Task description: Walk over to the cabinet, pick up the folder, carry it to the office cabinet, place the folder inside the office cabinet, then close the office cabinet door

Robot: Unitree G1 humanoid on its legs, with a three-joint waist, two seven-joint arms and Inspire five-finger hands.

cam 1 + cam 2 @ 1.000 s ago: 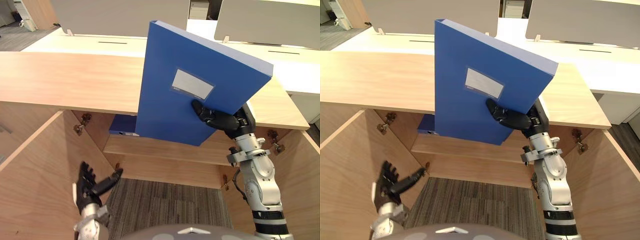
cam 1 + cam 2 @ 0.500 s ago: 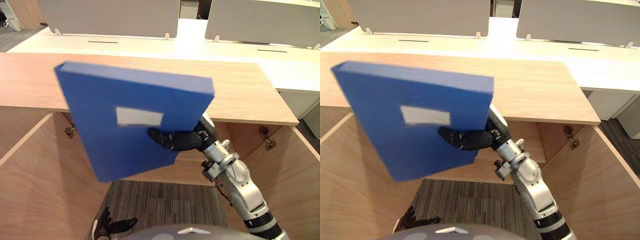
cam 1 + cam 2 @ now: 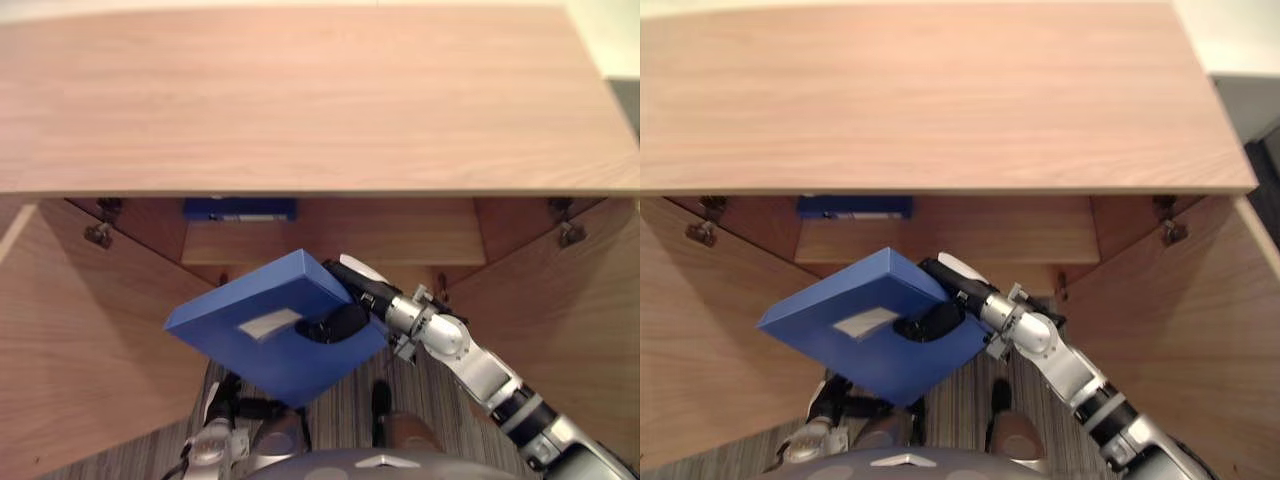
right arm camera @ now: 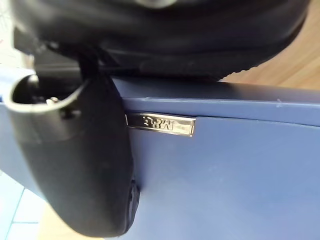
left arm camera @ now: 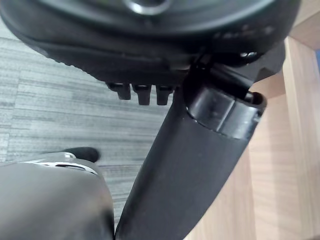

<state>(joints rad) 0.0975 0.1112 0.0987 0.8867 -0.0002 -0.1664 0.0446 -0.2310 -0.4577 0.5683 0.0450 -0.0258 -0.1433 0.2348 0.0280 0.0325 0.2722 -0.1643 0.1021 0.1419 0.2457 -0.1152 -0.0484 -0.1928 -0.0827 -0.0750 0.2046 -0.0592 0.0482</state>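
Fingers [image 3: 335, 325] of the right hand [image 3: 366, 292] grip the tilted folder [image 3: 250, 345] by one edge.

Folders: two, both blue; near folder [image 3: 265, 345] in the right hand [image 3: 340, 322], far folder [image 3: 240, 208] on the shelf [image 3: 330, 243].
Hands: two, the right hand and the left hand [image 5: 150, 40].
Cabinets: one cabinet [image 3: 150, 225].
Doors: two, left door [image 3: 80, 340] and right door [image 3: 560, 320], both standing open.
Shelves: one.
Worktops: one wooden worktop [image 3: 300, 100].
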